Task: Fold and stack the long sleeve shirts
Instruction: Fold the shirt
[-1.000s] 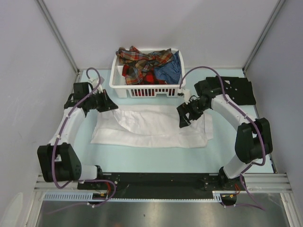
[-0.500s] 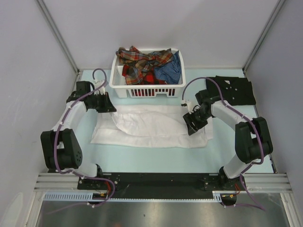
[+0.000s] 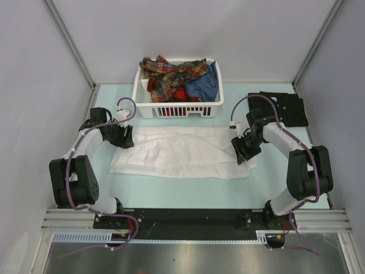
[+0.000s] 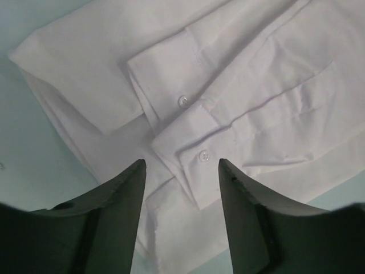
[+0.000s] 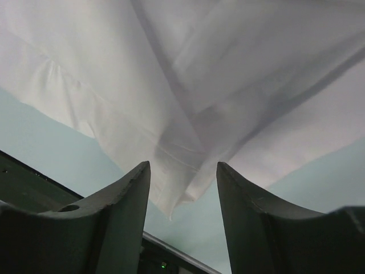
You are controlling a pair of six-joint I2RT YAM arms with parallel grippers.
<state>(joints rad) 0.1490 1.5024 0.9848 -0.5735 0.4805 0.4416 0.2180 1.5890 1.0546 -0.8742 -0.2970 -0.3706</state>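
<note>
Looking down from the top view: the white shirt [image 3: 182, 151] lies flat mid-table, just in front of the basket [image 3: 141, 103]. It makes a wide band and is not yet a compact packet. The left gripper [image 3: 126, 137] sits at its left far corner and the right gripper [image 3: 246, 149] at its right edge, both low over the cloth. The basket holds plaid shirts [image 3: 171, 74] and a blue shirt [image 3: 206, 85], all heaped and unfolded. A black shirt [image 3: 282, 105] lies flat at the far right, apparently folded, and probably serves as the stack's base.

Left wrist view: the left gripper [image 4: 182, 165] has its jaws moderately apart with nothing between them. Both buttoned cuffs [image 4: 171, 97] lie crossed over the white shirt [image 4: 274, 85], so the sleeves are folded in.

Right wrist view: the right gripper [image 5: 182, 168] also has its jaws apart and grips nothing. A layered corner of the white shirt [image 5: 114, 85] lies on the table below the gap.

Judgement: the task is at an early-to-middle stage. One shirt seems done and the white one is part-folded. It likely needs a crosswise fold, then a move onto the black shirt. The basket shirts are all untouched.
</note>
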